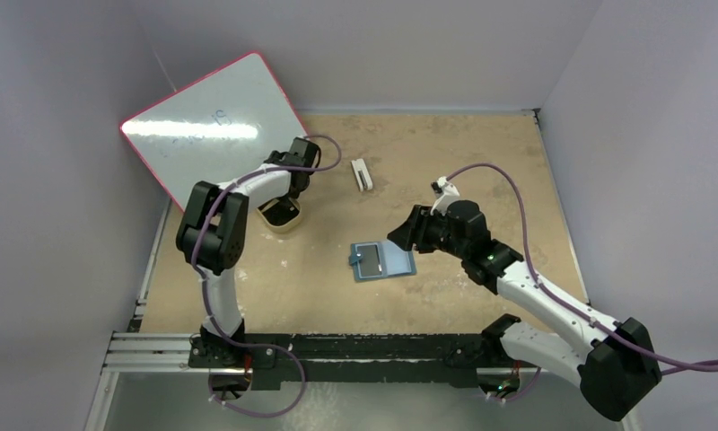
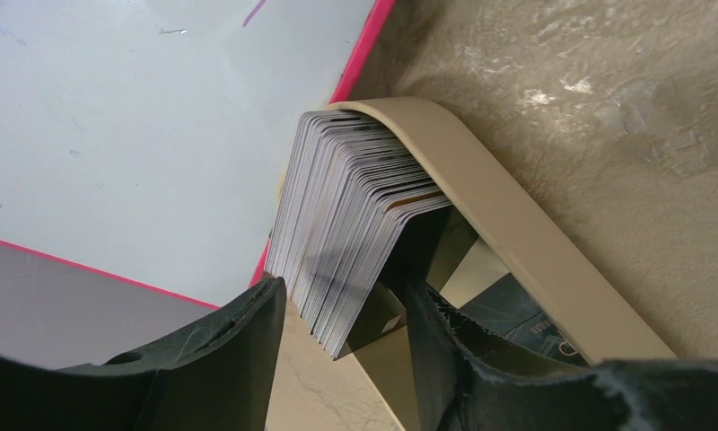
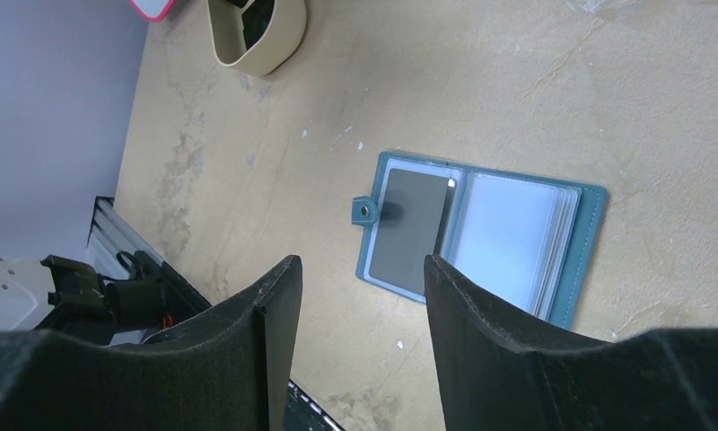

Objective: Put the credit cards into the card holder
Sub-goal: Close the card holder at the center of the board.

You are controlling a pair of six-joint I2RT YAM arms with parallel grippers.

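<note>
The credit cards (image 2: 355, 206) stand on edge as a thick stack in a tan tray (image 2: 481, 189); another dark card (image 2: 517, 310) lies flat in it. My left gripper (image 2: 346, 285) is open and straddles the stack's near end: one finger (image 2: 239, 332) is against its side, the other stands apart. In the top view it (image 1: 284, 202) hangs over the tray (image 1: 279, 218). The teal card holder (image 3: 589, 233) lies open on the table, a dark grey card (image 3: 414, 233) on its left page, by the round snap (image 3: 366, 209). My right gripper (image 3: 360, 269) hovers open and empty just short of it.
A red-rimmed whiteboard (image 1: 212, 126) leans at the back left, right behind the tray. A small white oblong block (image 1: 363, 173) lies on the tan table (image 1: 481, 162) beyond the holder (image 1: 382, 260). The arms' mounting rail (image 1: 337, 350) runs along the near edge.
</note>
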